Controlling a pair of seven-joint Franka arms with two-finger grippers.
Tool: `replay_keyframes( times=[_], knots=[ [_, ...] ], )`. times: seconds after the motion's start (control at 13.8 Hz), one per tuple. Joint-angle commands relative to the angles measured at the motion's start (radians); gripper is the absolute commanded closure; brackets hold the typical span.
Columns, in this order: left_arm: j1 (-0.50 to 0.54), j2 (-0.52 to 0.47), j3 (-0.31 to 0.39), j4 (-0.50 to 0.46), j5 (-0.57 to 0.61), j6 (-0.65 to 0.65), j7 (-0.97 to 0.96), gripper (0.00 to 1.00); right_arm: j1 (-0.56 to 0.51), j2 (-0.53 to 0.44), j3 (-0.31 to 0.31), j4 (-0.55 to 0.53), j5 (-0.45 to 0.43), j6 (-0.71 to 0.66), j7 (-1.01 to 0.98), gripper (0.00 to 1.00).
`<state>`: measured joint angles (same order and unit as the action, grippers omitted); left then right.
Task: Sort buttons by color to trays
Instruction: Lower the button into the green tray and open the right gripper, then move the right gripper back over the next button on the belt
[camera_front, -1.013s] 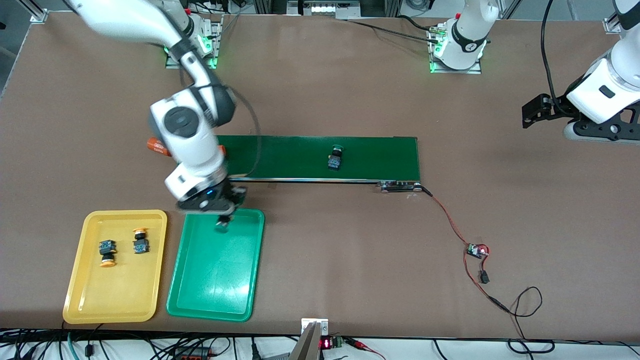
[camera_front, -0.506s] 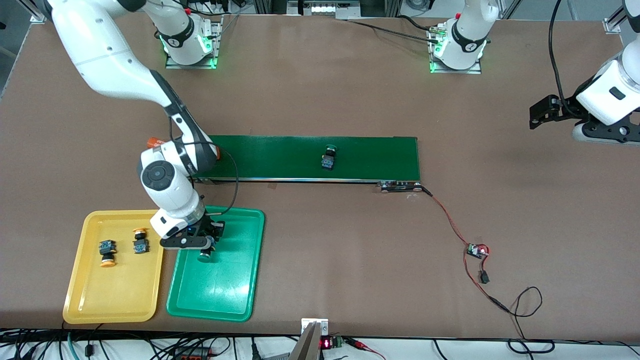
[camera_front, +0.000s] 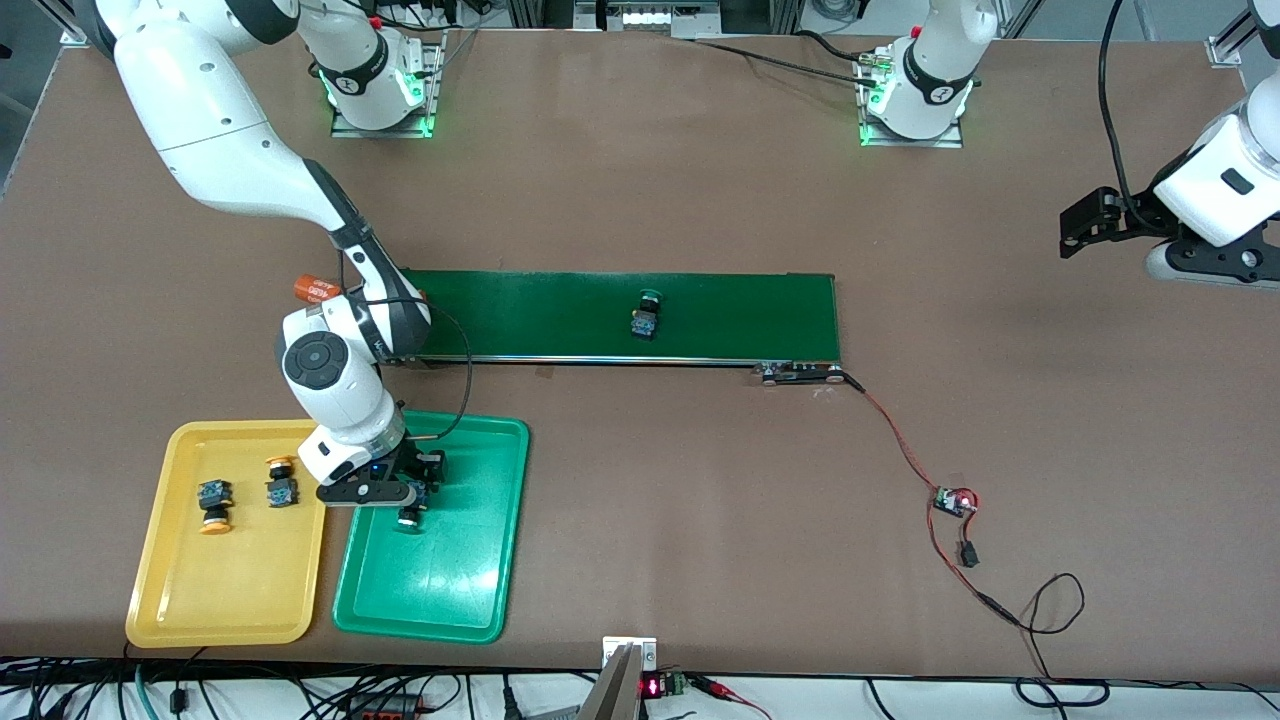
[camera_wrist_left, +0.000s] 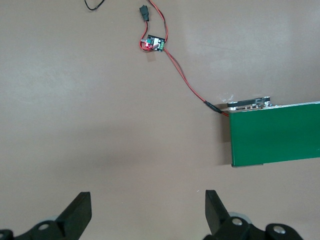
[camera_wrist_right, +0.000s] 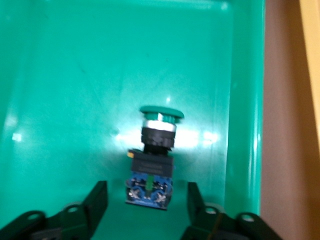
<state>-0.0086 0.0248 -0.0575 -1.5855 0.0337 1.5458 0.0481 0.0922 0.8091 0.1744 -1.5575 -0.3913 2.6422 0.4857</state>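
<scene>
Reading the front view as a clock face. Down at 8 o'clock: shallow yellow plastic tray (camera_front: 160, 600) with rounded corners, holding two yellow-orange-capped buttons with black-and-blue bodies. They're lying on their sides, near each other but apart: one (camera_front: 214, 503) with its cap toward the front camera, the other (camera_front: 281, 484) with its cap toward the robots.

Up around 9 o'clock: two orange cylinders (camera_front: 318, 290) with white print, too small to read, partly tucked under the right arm.

Just beside the yellow tray, toward 7 o'clock: matching green plastic tray (camera_front: 470, 600). Right gripper (camera_front: 405, 490) sits low over the end of it nearer the robots. Jaws released, both fingers (camera_wrist_right: 100, 200) standing clear of the green-capped button (camera_wrist_right: 152, 160) between them, a gap showing on each side. Round green cap, silvery ring, black collar and blue base, lying on the tray floor (camera_front: 408, 517). No readable lettering on it.

Dead centre: long dark green conveyor belt (camera_front: 740, 315), with a second green-capped button (camera_front: 646, 315) lying on it.

So four buttons, two trays.

At 4 o'clock: small circuit board (camera_front: 953, 500) with a red light, on a red-and-black wire.

At 2 o'clock: left gripper (camera_front: 1085, 225) waiting over bare table, jaws spread wide (camera_wrist_left: 145, 205), holding nothing.
</scene>
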Motion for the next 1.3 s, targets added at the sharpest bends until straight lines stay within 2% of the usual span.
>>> replay_keyframes(
  times=[0.0,0.14,0.43,0.51,0.58,0.94,1.08,1.23],
  knots=[
    [-0.005,0.023,-0.007,0.041,0.023,-0.013,0.018,0.0,0.035,-0.108,-0.009,-0.03,0.002,-0.097,0.001,0.0],
    [-0.007,0.023,-0.008,0.041,0.023,-0.013,0.018,0.0,0.064,-0.18,-0.006,-0.081,0.008,-0.151,0.045,0.0],
    [-0.011,0.023,-0.022,0.041,0.037,-0.016,0.027,0.0,0.138,-0.329,0.01,-0.258,0.094,-0.16,0.172,0.0],
    [-0.011,0.023,-0.022,0.041,0.037,-0.016,0.027,0.0,0.15,-0.362,0.023,-0.292,0.101,-0.188,0.235,0.0],
    [-0.01,0.023,-0.022,0.042,0.037,-0.016,0.027,0.0,0.152,-0.392,0.066,-0.317,0.104,-0.23,0.316,0.0],
    [-0.01,0.023,-0.022,0.042,0.037,-0.016,0.027,0.0,0.149,-0.439,0.216,-0.325,0.106,-0.386,0.552,0.0],
    [-0.008,0.023,-0.021,0.041,0.037,-0.016,0.027,0.0,0.155,-0.433,0.252,-0.325,0.103,-0.395,0.635,0.0],
    [-0.008,0.023,-0.021,0.041,0.037,-0.016,0.029,0.0,0.167,-0.423,0.258,-0.325,0.1,-0.392,0.63,0.0]
  ],
)
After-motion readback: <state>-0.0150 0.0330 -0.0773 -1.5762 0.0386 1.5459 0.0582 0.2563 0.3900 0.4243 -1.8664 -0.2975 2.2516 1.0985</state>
